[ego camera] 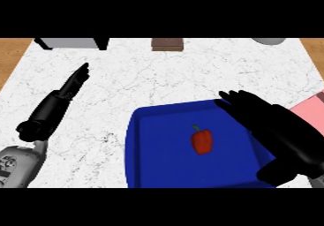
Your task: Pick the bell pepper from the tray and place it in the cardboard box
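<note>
The red bell pepper (202, 141) is lying on the blue tray (148, 154), near the tray's middle and slightly toward its right half, with its green stem pointing up the view, away from the robot. Nothing is touching it.

The right hand (268, 119) is hovering over the tray's right rim, its fingers straight and held close together, pointing toward the far edge of the counter. It is sitting just beside the pepper, to its right, and is holding nothing. The left hand (73, 84) is stretching out over the white marble counter (157, 75), well apart from the tray, its fingers straight and pressed together, also carrying nothing.

At the right edge of the view a pink object (314, 110) is showing partly behind the right forearm; I cannot tell whether it is the cardboard box. Along the far edge of the counter, 3 partly cut-off things are sitting: a grey one (71, 43), a brown one (167, 43) and a pale round one (269, 40).

Judging by its look, the pepper is probably light, smooth-skinned and a little slippery, hollow but stiff enough to hold without crushing. The thin stem is a poor handle. The best hold is likely across the wide body, with thumb on 1 side and fingers on the other.
</note>
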Action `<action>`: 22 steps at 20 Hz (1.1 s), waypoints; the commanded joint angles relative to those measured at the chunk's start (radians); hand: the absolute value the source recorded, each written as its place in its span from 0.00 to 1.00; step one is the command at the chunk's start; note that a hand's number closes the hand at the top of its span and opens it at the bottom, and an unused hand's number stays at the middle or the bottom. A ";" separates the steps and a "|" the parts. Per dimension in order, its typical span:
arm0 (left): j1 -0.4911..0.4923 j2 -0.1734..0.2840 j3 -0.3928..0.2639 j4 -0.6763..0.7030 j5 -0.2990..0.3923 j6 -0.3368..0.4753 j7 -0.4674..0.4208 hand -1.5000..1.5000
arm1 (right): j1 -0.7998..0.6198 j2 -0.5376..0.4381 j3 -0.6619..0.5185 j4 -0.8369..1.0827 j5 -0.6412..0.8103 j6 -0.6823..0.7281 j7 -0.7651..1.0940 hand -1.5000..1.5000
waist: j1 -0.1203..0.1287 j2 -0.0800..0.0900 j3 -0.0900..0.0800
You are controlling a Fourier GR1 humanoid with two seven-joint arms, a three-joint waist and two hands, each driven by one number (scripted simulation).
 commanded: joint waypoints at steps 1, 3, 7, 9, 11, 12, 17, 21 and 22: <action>0.039 -0.011 -0.004 -0.040 -0.016 0.005 -0.008 0.50 | -0.054 0.060 0.132 -0.050 0.094 0.116 0.200 0.00 | 0.004 -0.002 0.001; 0.021 -0.016 0.005 0.017 -0.014 -0.018 -0.040 0.50 | -0.171 0.175 0.173 -0.032 0.076 0.203 0.350 0.00 | 0.010 0.002 -0.001; 0.028 -0.032 -0.002 -0.022 -0.036 -0.006 0.009 0.50 | -0.159 0.319 0.265 -0.053 0.080 0.304 0.558 0.00 | -0.005 -0.002 0.001; 0.017 -0.030 0.026 -0.077 -0.026 -0.009 0.071 0.50 | -0.127 0.339 0.244 0.006 0.106 0.302 0.537 0.00 | -0.005 0.000 0.002; -0.036 -0.062 0.025 0.030 -0.058 -0.023 0.027 0.50 | -0.167 0.404 0.220 0.074 0.113 0.321 0.542 0.00 | -0.011 0.003 0.002; 0.022 -0.026 0.049 -0.058 -0.043 -0.039 0.052 0.50 | -0.145 0.418 0.209 0.030 0.099 0.359 0.593 0.00 | -0.007 0.000 0.002; 0.045 -0.058 0.063 -0.054 -0.077 -0.051 0.037 0.50 | -0.124 0.511 0.240 0.119 0.191 0.343 0.575 0.00 | -0.006 0.000 0.002; 0.001 -0.060 0.113 0.015 -0.055 -0.092 0.007 0.50 | -0.107 0.499 0.284 0.165 0.313 0.307 0.532 0.00 | -0.011 0.002 0.002; 0.036 -0.068 0.090 -0.021 -0.089 -0.080 0.008 0.50 | -0.103 0.493 0.268 0.213 0.349 0.261 0.482 0.00 | -0.008 0.002 0.003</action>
